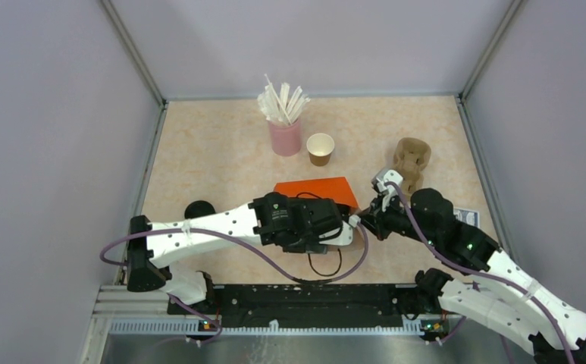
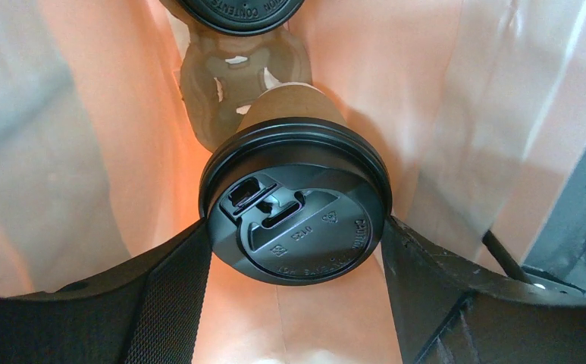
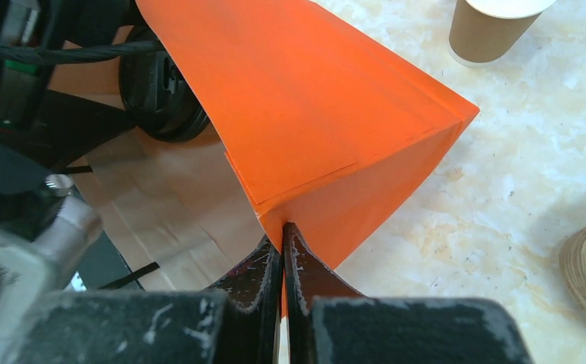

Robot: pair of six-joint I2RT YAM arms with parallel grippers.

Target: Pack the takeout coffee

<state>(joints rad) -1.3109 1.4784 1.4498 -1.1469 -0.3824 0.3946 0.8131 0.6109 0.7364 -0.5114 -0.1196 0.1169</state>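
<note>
The orange paper bag [image 1: 316, 188] sits at frame centre, with its right edge pinched flat between the closed fingers of the right gripper [image 3: 283, 250]. Inside the bag, the left gripper [image 2: 293, 227] clasps a lidded coffee cup [image 2: 293, 189] by its black lid, the cup's base at a pulp carrier [image 2: 214, 83]. An unlidded paper cup [image 1: 320, 149] stands upper centre.

Inside the orange bag [image 3: 312, 98], walls crowd the lidded cup [image 2: 296, 205]; the pulp carrier [image 2: 217, 76] blocks ahead.
</note>
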